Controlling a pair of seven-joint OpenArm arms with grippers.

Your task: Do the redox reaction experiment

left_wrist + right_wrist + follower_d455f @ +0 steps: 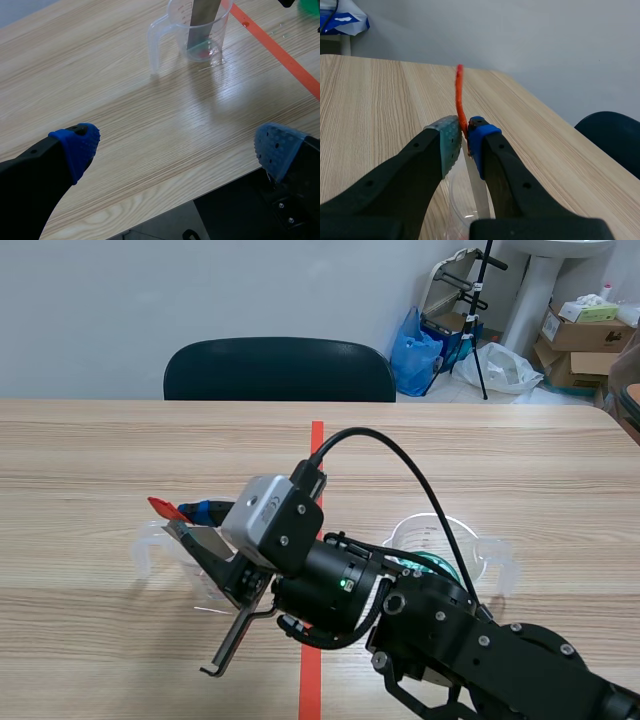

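Scene view: the right gripper (200, 518) reaches from the lower right of the frame, past the orange tape line (317, 440), to left of centre. It is clamped on the red tab (160, 506) of a grey metal strip (203, 540), whose lower end stands tilted inside the clear measuring cup (197, 585). A second beaker (470, 545) holding green liquid (430, 562) sits right of centre, just behind the arm. Hazard: a sideways swing of the arm may lever the strip against the cup wall and tip the cup, or the arm may brush the second beaker and spill it. Left wrist view: the left gripper (177, 147) is released, with its fingers (75, 145) wide apart over bare table (100, 90), and the cup (165, 30) is well ahead of it. Hazard: nothing steadies the cup if the strip drags on it. Right wrist view: the pads (451, 137) pinch only the thin tab (458, 95), and the strip (476, 185) hangs below into the cup. Hazard: so narrow a hold may let the strip pivot or slip free, dropping it into the cup and splashing any contents. The fill level cannot be determined.
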